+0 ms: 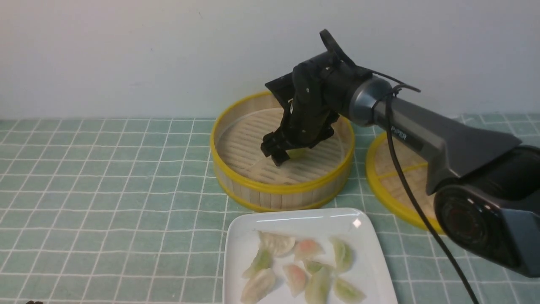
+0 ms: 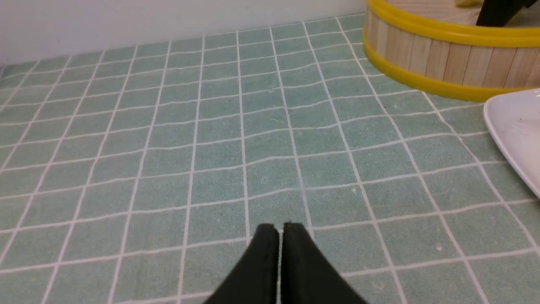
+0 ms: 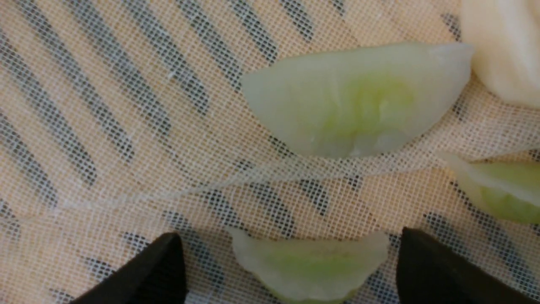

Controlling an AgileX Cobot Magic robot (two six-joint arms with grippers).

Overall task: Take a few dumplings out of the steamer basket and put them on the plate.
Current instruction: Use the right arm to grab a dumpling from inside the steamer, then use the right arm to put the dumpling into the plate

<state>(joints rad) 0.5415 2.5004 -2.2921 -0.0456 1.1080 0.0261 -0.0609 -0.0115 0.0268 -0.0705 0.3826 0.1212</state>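
The steamer basket (image 1: 270,188) stands mid-table, and my right gripper (image 1: 280,152) reaches down into it. In the right wrist view the right gripper (image 3: 291,238) is open just above the gauze-lined floor. A small green dumpling (image 3: 310,266) lies between its fingers, touching neither. A bigger green dumpling (image 3: 354,101), another green one (image 3: 502,190) and a white one (image 3: 506,46) lie beyond. The plate (image 1: 244,236), in front of the basket, holds several dumplings (image 1: 295,276). My left gripper (image 2: 278,228) is shut and empty over the tablecloth, left of the basket (image 2: 438,55) and the plate (image 2: 514,126).
The flat yellow-rimmed lid (image 1: 388,177) lies right of the basket, partly under my right arm. A green checked tablecloth (image 1: 105,190) covers the table, and a white wall stands close behind the basket.
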